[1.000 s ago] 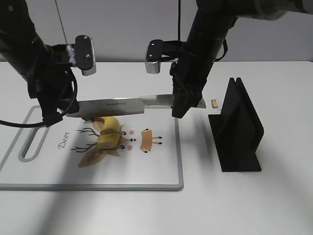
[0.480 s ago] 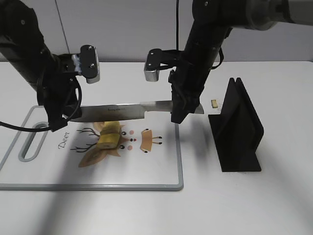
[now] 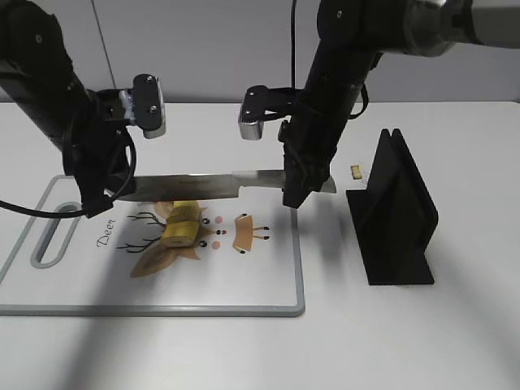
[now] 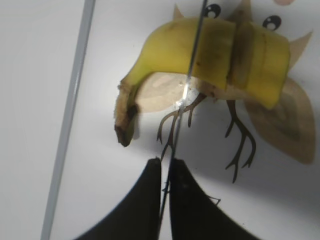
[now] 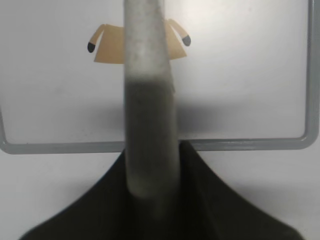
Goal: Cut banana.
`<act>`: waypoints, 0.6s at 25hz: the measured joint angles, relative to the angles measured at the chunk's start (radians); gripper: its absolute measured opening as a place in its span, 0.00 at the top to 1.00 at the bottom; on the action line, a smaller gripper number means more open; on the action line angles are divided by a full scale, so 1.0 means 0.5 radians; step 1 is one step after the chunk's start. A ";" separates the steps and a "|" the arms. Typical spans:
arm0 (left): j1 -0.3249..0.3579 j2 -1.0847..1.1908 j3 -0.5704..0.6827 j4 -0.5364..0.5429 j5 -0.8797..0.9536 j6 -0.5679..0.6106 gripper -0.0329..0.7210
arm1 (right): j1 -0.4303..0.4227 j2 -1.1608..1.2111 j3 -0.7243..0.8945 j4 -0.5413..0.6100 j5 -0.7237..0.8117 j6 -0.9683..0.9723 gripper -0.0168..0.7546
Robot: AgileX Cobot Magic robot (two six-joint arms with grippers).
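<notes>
A yellow banana (image 3: 182, 227) lies on the white cutting board (image 3: 301, 272), over a printed deer. In the left wrist view the banana (image 4: 220, 47) shows a cut seam near its thick end. A long knife (image 3: 203, 186) is held level just above it, edge down. My left gripper (image 3: 101, 197) is shut on the blade tip (image 4: 191, 55), which crosses the banana's middle. My right gripper (image 3: 292, 192) is shut on the grey knife handle (image 5: 148, 95) at the board's right edge. I cannot tell whether the edge touches the banana.
A black knife stand (image 3: 395, 215) stands right of the board. A small tan piece (image 3: 355, 171) lies behind it on the table. The board's grey rim (image 5: 240, 144) and handle slot (image 3: 50, 240) mark its edges.
The knife has come down a little toward the banana, both grippers still holding it. The left arm has shifted slightly. Almost no motion in the last half second.
</notes>
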 joint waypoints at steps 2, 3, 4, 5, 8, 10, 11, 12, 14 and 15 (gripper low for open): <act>0.000 0.036 0.000 -0.011 -0.002 0.000 0.95 | 0.000 0.016 0.000 0.000 -0.002 0.000 0.73; 0.000 0.045 0.000 -0.021 -0.010 0.000 0.95 | -0.002 0.021 0.000 0.000 0.000 0.000 0.73; 0.000 0.050 0.000 -0.026 -0.014 0.000 0.95 | -0.005 0.023 0.000 0.000 0.000 0.000 0.73; 0.000 0.051 -0.002 -0.028 -0.016 0.000 0.95 | -0.005 0.023 0.000 -0.002 0.000 0.000 0.73; 0.000 0.069 -0.006 -0.030 -0.018 0.000 0.95 | -0.005 0.040 -0.007 -0.003 0.005 0.001 0.73; 0.000 0.078 -0.008 -0.030 -0.025 0.002 0.95 | -0.005 0.059 -0.014 -0.003 0.011 0.001 0.73; 0.000 0.083 -0.004 -0.031 -0.036 0.004 0.95 | -0.007 0.069 -0.018 -0.003 0.012 0.001 0.73; 0.000 0.087 0.011 -0.033 -0.054 0.008 0.95 | -0.009 0.073 -0.021 -0.003 0.012 0.001 0.73; 0.000 0.092 0.054 -0.039 -0.129 0.009 0.95 | -0.009 0.084 -0.024 -0.003 0.002 0.002 0.73; 0.000 0.119 0.092 -0.046 -0.179 0.009 0.95 | -0.009 0.102 -0.024 -0.003 -0.012 0.002 0.73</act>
